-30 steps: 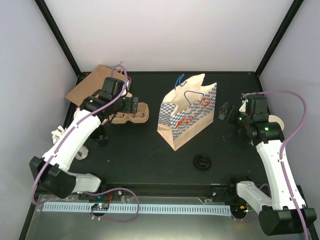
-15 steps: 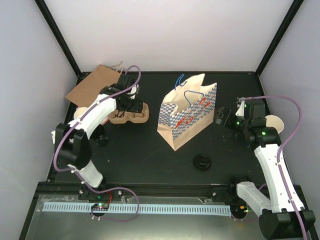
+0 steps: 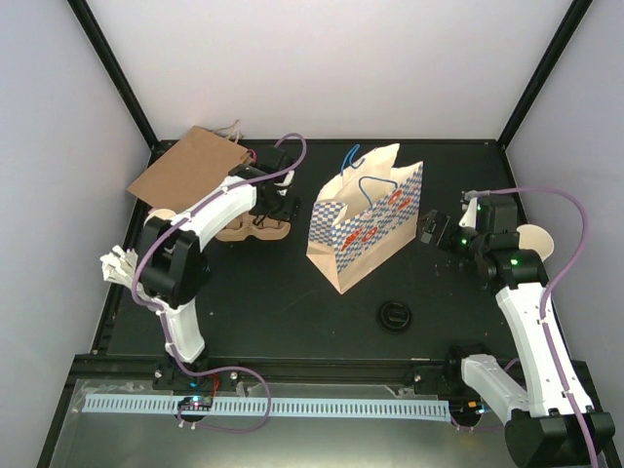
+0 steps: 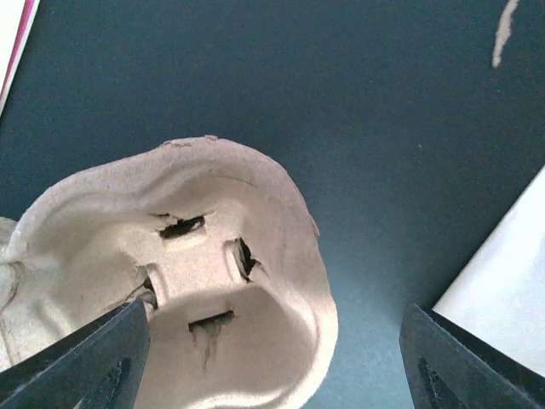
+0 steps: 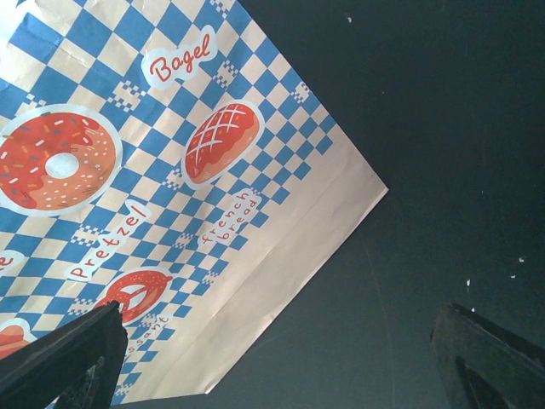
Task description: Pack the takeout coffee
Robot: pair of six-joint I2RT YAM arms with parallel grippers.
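a coffee lid (image 3: 395, 316), seen from above as a black disc, lies on the dark table (image 3: 292, 292) in front of the checked paper bag (image 3: 366, 224), well apart from both arms. the left gripper (image 3: 276, 202) hovers over the pulp cup carrier (image 4: 213, 281), jaws apart and empty. the right gripper (image 3: 430, 228), also wide apart, faces the bag. packing looks barely begun; the next move likely calls for a grip on the carrier's rim

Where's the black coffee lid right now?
In the top view, the black lid sits on the table right of centre, on the near side of the checked paper bag and apart from it.
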